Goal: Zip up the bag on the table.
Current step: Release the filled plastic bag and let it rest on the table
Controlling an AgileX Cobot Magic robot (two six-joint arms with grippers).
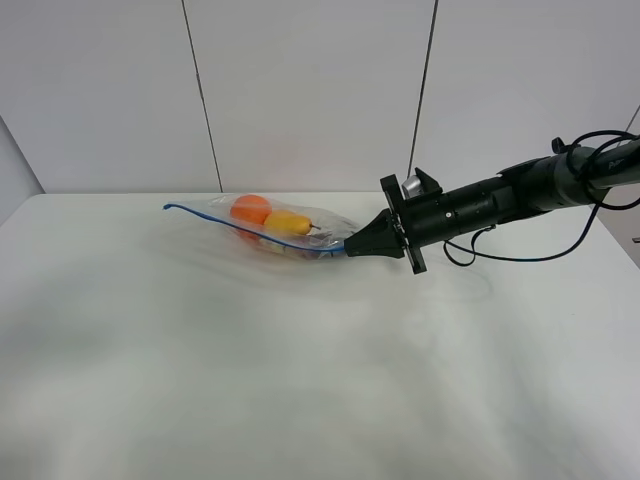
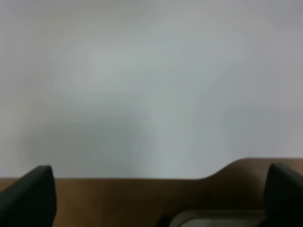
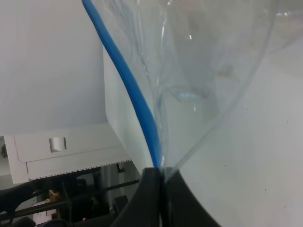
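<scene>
The clear plastic bag [image 1: 275, 228] lies at the back middle of the white table [image 1: 300, 380], with an orange item [image 1: 250, 209] and a yellow item [image 1: 287, 223] inside; the dark purple item is not clear to see. Its blue zipper strip [image 1: 250, 228] runs along the front edge. My right gripper [image 1: 350, 246] is shut on the strip's right end; the right wrist view shows the blue strip [image 3: 128, 80] running into the closed fingertips [image 3: 160, 177]. My left gripper [image 2: 156, 198] is out of the high view; its wrist view shows two dark fingers [image 2: 28, 196] wide apart, holding nothing.
A grey panelled wall [image 1: 300, 90] stands behind the table. The right arm [image 1: 500, 200] reaches in from the right over the table's back corner. The left wrist view shows the blank white table top, with a brown surface [image 2: 142, 198] past its edge.
</scene>
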